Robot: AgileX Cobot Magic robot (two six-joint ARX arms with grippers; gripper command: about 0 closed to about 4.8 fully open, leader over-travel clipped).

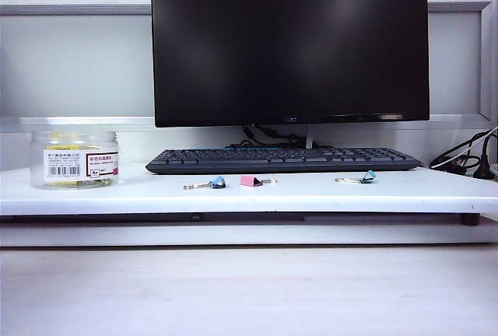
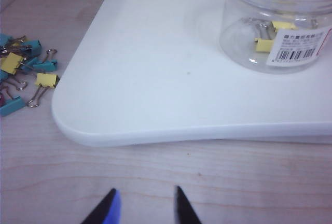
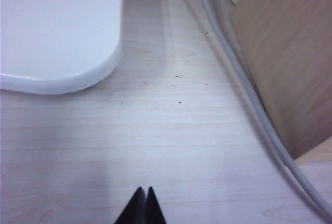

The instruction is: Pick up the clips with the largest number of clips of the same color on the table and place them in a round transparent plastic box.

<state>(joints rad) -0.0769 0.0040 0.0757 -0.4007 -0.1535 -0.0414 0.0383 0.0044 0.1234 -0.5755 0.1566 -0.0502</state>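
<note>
The round transparent plastic box (image 1: 75, 159) stands at the left end of the white board (image 1: 249, 196), and yellow clips (image 1: 71, 138) lie inside it. In the left wrist view the box (image 2: 244, 6) holds two visible yellow clips (image 2: 263, 45). My left gripper (image 2: 145, 189) hangs open over the wooden table in front of the board, nothing between its fingers. My right gripper (image 3: 143, 189) is shut and empty above the wooden table, off the board's other corner (image 3: 57, 27). Neither gripper shows in the exterior view.
Two blue clips (image 1: 218, 183) (image 1: 368, 176) and a pink clip (image 1: 251, 181) lie on the board before a keyboard (image 1: 280, 159) and monitor (image 1: 288, 40). A loose pile of blue and yellow clips (image 2: 26, 68) lies on the wood beside the board. A grey cable (image 3: 249, 94) runs along a wooden panel (image 3: 285, 53).
</note>
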